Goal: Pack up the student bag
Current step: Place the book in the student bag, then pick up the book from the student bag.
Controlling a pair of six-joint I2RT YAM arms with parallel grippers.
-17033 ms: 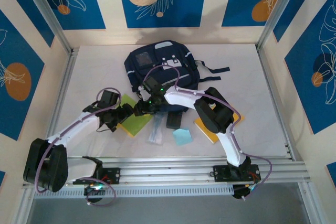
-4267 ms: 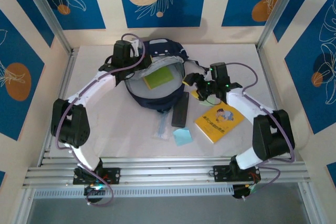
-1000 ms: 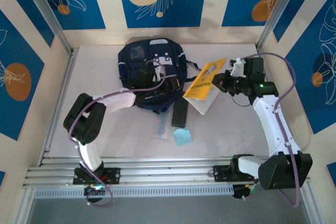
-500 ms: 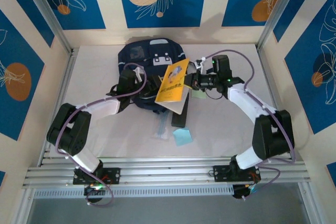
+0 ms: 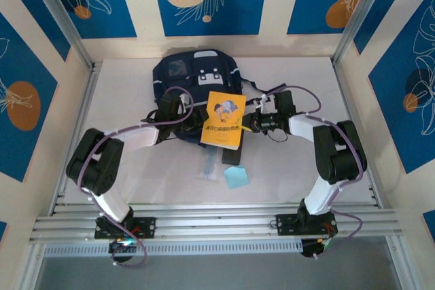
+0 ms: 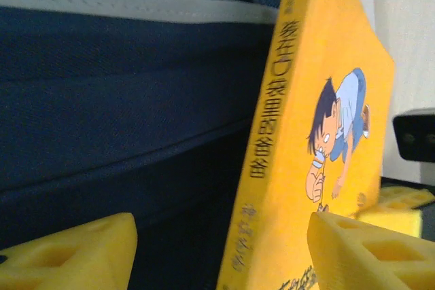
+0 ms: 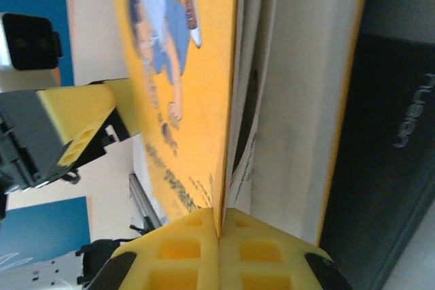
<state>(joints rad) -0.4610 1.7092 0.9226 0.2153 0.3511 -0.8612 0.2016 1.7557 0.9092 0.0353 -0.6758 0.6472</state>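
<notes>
At the far middle of the table (image 5: 136,168), towards 12 o'clock, lies the bag (image 5: 194,83), front face up. My right hand (image 5: 248,122) comes in from 3 o'clock and is pinched shut on the edge of the yellow book (image 5: 223,119), which hangs over the bag's 5 o'clock corner. In the right wrist view my right hand (image 7: 219,239) has the cover of the book (image 7: 177,66) between its pads, and the pages fan loose beside it, with the black case (image 7: 397,100) lying beyond them.

My left hand (image 5: 182,110) sits at the book's 9 o'clock, spread wide and holding nothing. Its wrist view shows the left hand (image 6: 221,252) with the book (image 6: 319,134) on edge close to one finger and the bag (image 6: 122,100) filling the other side.

The step, as I judge it, is feeding the book into the bag. I cannot see the bag's mouth from here, so I'd use the left hand to catch the upper flap and lift it towards 12 o'clock before pushing. The grip looks thin, so the book may swing or the pages may snag on the fabric. I'd lead with the spine, go slowly, and let go only once most of the book is inside. The case (image 5: 232,155) and blue pad (image 5: 236,177) wait at 6 o'clock.
</notes>
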